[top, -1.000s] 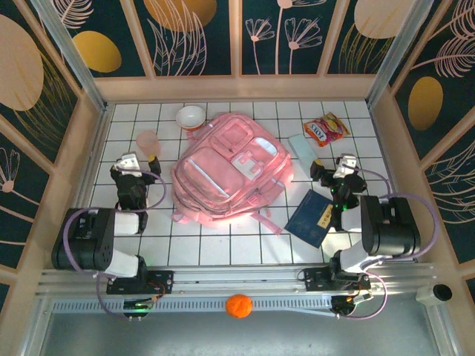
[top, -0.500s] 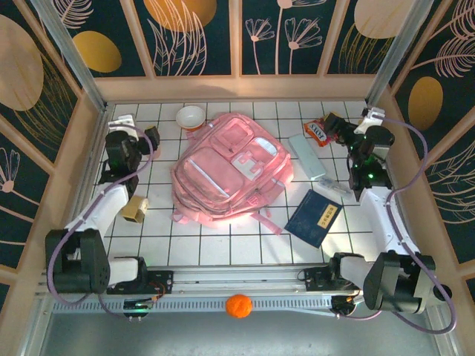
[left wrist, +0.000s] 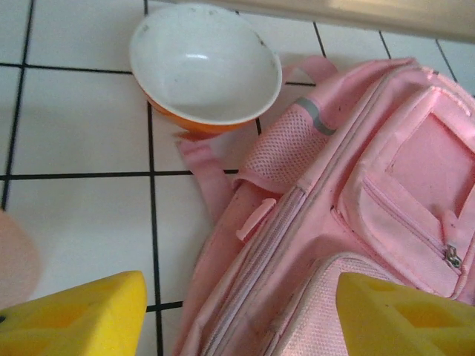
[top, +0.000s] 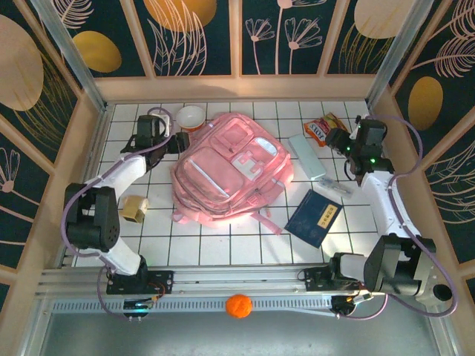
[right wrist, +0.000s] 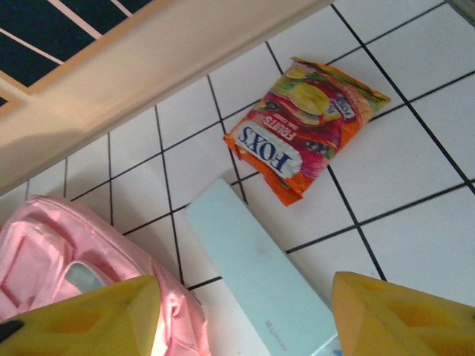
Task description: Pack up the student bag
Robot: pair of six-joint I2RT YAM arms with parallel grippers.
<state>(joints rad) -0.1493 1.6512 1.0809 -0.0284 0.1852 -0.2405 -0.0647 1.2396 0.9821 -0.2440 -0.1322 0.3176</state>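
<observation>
Book point(top: 314, 216): near right, flat on tiles, apart from bag.
Bag point(top: 231, 172): table centre, lying flat, pockets look shut.
Left gripper point(left wrist: 241, 311): spread, empty, over bag's top corner, bowl point(left wrist: 202, 65) beyond. Risk: snags strap or mesh, drags bag into bowl.
Right gripper point(right wrist: 245, 311): spread, empty, above case point(right wrist: 260, 282), snack point(right wrist: 306, 126) beyond. Risk: skewed close pushes case away.

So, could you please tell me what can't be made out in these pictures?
Left wrist: pink thing cut off by the left edge.
Right wrist: blue case runs off the bottom edge.
Top: book label too small; snack partly behind the right end effector.
</observation>
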